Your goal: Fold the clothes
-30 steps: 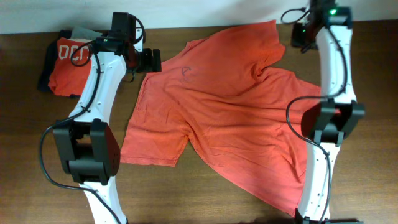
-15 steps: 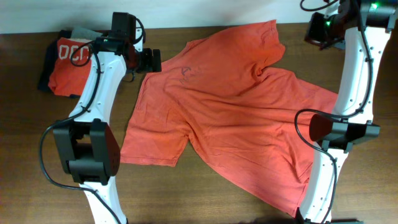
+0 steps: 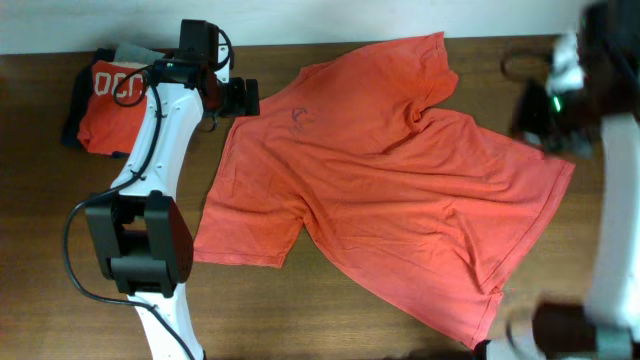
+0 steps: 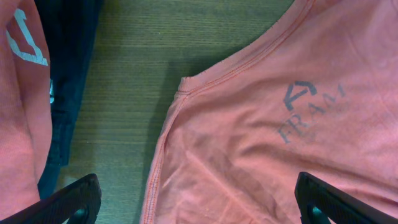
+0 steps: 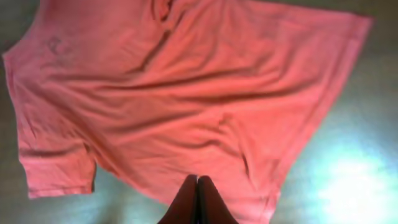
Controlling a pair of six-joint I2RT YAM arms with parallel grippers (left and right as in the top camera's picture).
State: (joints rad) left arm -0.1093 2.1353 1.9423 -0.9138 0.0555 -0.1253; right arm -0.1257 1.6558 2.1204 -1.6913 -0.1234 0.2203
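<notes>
Swung up and away, the right gripper (image 5: 196, 199) now hangs high over the T-shirt (image 3: 380, 190), jaws pressed together on nothing; from overhead it is only a blur beyond the shirt's right edge. The left gripper (image 4: 199, 208) has not shifted, its jaws spread wide and empty above the shirt's shoulder seam, beside the chest logo (image 4: 308, 109). The shirt lies spread open and skewed on the table (image 3: 60, 220), lightly creased, so folding looks yet to start. Left of the shirt sits a folded pile (image 3: 110, 95).
</notes>
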